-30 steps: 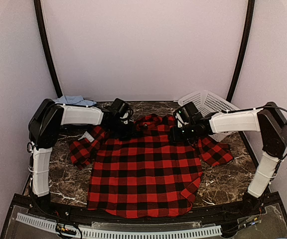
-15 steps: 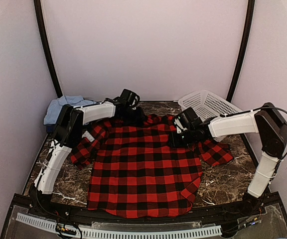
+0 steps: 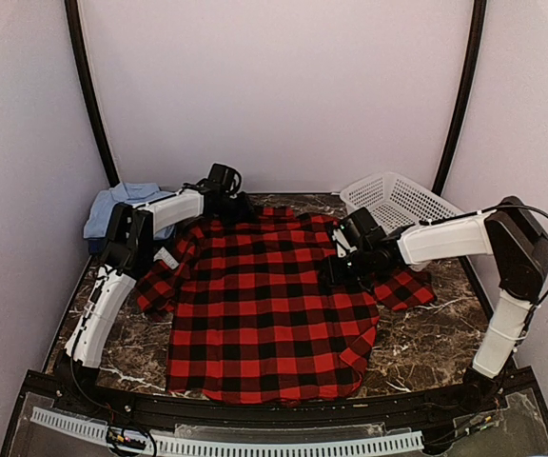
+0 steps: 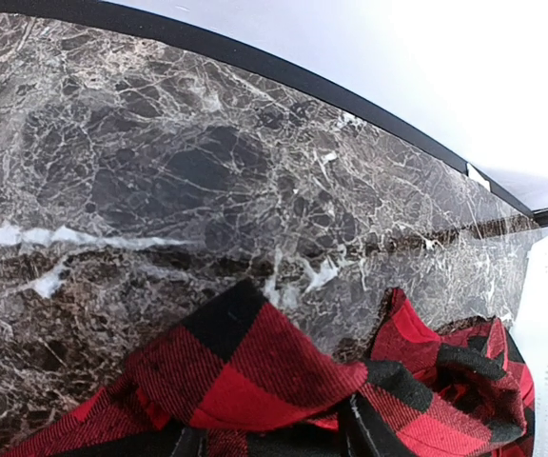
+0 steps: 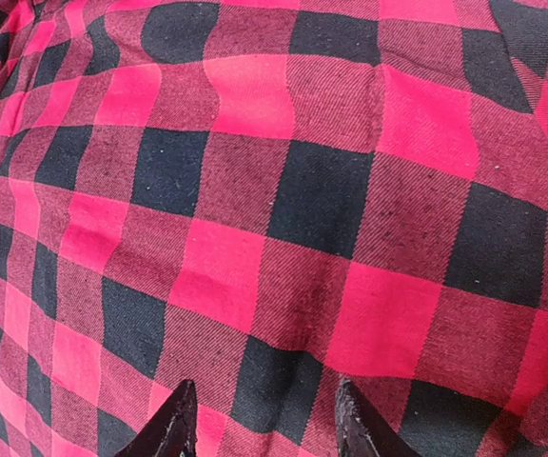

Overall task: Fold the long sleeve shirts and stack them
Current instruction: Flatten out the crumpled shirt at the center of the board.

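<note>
Flannel shirt [image 3: 274, 305] pinched in left gripper [image 4: 274, 436], right gripper [image 5: 266, 421] half-open upon it

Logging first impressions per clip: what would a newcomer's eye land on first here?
The large red-and-black flannel shirt spread out across the dark marble table dominates. The left arm reaches its far collar edge and the right arm its right shoulder. A white mesh basket sits back right, a light blue shirt back left.

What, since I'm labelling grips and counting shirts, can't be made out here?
Left hand grip: left wrist view's bottom edge cuts its fingers; flannel bunches between.
Blue cloth: top view, left arm covers part; shirt count unclear.
Flannel sleeve: top view, right arm hides its upper part.
</note>
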### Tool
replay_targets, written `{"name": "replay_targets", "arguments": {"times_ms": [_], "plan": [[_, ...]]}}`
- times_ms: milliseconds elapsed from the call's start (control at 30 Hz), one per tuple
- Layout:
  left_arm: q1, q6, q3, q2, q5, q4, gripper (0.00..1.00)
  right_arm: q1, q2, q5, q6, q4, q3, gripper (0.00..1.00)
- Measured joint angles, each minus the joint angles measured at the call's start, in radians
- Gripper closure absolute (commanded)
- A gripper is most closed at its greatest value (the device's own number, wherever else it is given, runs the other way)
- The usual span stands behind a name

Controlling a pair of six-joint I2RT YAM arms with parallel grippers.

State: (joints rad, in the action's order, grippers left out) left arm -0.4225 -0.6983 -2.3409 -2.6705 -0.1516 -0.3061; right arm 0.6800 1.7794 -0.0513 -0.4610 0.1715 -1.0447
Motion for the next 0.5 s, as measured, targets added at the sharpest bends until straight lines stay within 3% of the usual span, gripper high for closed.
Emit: {"name": "replay_targets", "arguments": {"times_ms": [500], "plan": [[-0.001, 0.04, 0.0, 0.024, -0.018, -0.059, 0.43, 0.035, -0.067, 0.054, -0.031, -0.068, 0.182, 0.53]]}}
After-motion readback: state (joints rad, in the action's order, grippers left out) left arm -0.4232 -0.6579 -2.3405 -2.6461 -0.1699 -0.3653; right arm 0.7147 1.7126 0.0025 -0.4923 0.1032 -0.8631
